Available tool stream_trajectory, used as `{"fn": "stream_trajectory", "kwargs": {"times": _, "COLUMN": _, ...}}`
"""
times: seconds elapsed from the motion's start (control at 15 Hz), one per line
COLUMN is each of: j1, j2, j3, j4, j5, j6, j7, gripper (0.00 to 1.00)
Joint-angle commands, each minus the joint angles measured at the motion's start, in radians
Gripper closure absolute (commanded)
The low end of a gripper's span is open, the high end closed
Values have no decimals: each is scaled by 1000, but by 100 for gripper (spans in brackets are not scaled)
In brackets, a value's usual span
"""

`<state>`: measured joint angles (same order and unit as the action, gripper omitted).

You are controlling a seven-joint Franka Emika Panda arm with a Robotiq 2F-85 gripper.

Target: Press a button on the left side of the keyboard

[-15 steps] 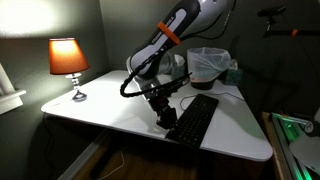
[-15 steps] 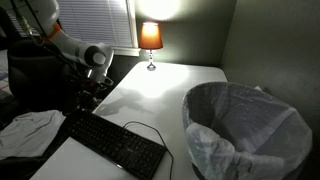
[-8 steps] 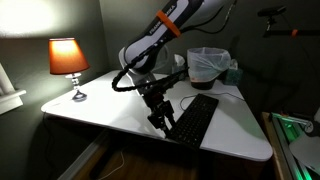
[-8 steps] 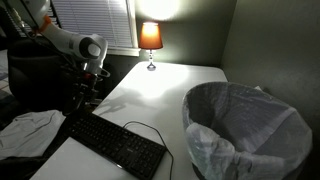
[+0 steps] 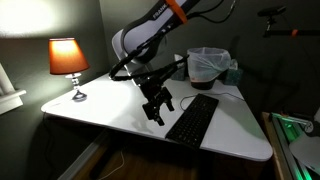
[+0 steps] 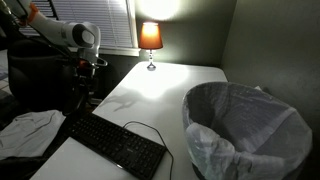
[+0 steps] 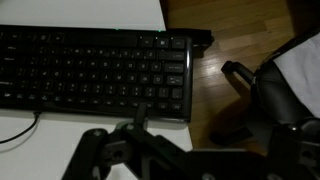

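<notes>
The black keyboard (image 5: 192, 120) lies on the white table (image 5: 110, 110), its thin cable trailing off the far side. In the exterior view from the opposite side the keyboard (image 6: 115, 143) stretches across the near table corner. My gripper (image 5: 158, 104) hangs in the air above the table, beside the keyboard's near end and touching nothing. Its fingers stand apart, open, with nothing between them. From the wrist view the keyboard (image 7: 95, 65) fills the upper left, with its end by the table edge. My gripper (image 7: 185, 130) shows there only as dark shapes along the bottom.
A lit lamp (image 5: 68, 60) stands at the table's far corner. A mesh waste bin with a liner (image 6: 245, 125) sits on the table. White cloth (image 6: 25, 130) lies on a dark chair by the keyboard's end. Wooden floor (image 7: 215, 60) shows past the table edge.
The gripper has lifted off the keyboard's end and drawn up and away from it. Its fingers went from shut to spread apart.
</notes>
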<state>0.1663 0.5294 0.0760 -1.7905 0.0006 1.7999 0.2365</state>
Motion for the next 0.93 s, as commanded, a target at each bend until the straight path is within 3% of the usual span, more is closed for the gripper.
{"fn": "stream_trajectory", "kwargs": {"times": 0.0, "j1": 28, "j2": -85, "j3": -12, "j4": -73, "j5": -37, "j6": -5, "j7": 53, "gripper": 0}}
{"fn": "stream_trajectory", "kwargs": {"times": 0.2, "j1": 42, "j2": -130, "j3": -10, "j4": -104, "j5": -72, "j6": -13, "j7": 83, "gripper": 0}}
{"fn": "stream_trajectory", "kwargs": {"times": 0.27, "j1": 47, "j2": -246, "j3": -3, "j4": -248, "j5": -77, "j6": 13, "j7": 98, "gripper": 0}}
{"fn": "stream_trajectory", "kwargs": {"times": 0.73, "j1": 58, "j2": -546, "j3": 52, "j4": -545, "j5": -94, "j6": 0, "j7": 167, "gripper": 0}}
{"fn": "stream_trajectory", "kwargs": {"times": 0.8, "j1": 42, "j2": -426, "j3": 49, "j4": -433, "j5": -82, "j6": -5, "j7": 138, "gripper": 0}}
{"fn": "stream_trajectory", "kwargs": {"times": 0.87, "j1": 41, "j2": -468, "j3": 58, "j4": -470, "j5": -82, "j6": -5, "j7": 143, "gripper": 0}}
